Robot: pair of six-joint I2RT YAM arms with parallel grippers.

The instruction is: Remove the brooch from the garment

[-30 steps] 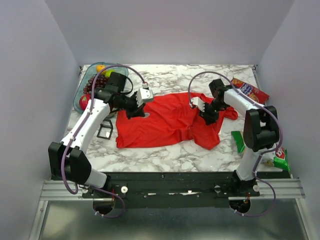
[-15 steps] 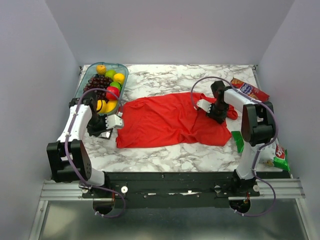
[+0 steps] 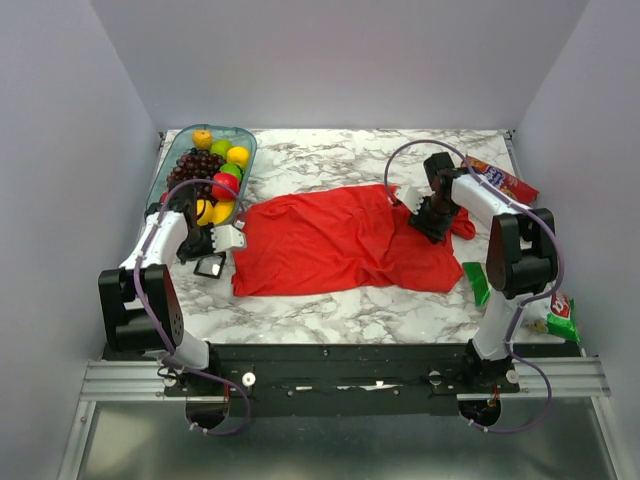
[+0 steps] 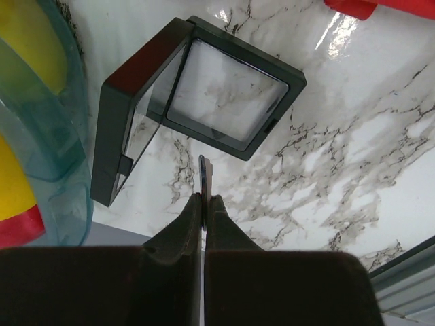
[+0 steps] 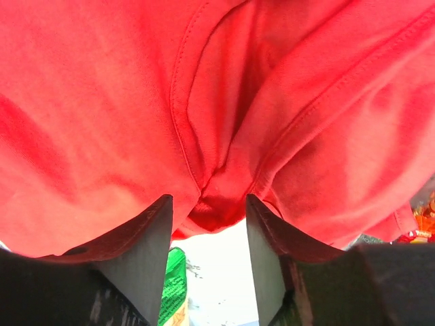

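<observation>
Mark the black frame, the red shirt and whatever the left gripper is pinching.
black frame [image 4: 114,136]: left wrist view, its dark side panel.
red shirt [image 3: 320,240]: top view, middle of the cloth.
pinched piece [image 4: 205,175]: left wrist view, thin edge sticking out; probably the brooch.

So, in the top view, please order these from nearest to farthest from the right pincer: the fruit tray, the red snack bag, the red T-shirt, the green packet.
1. red T-shirt: directly under the right pincer, touching it.
2. red snack bag, back right, and green packet, front right: too close to call.
3. fruit tray: far across, back left.
</observation>
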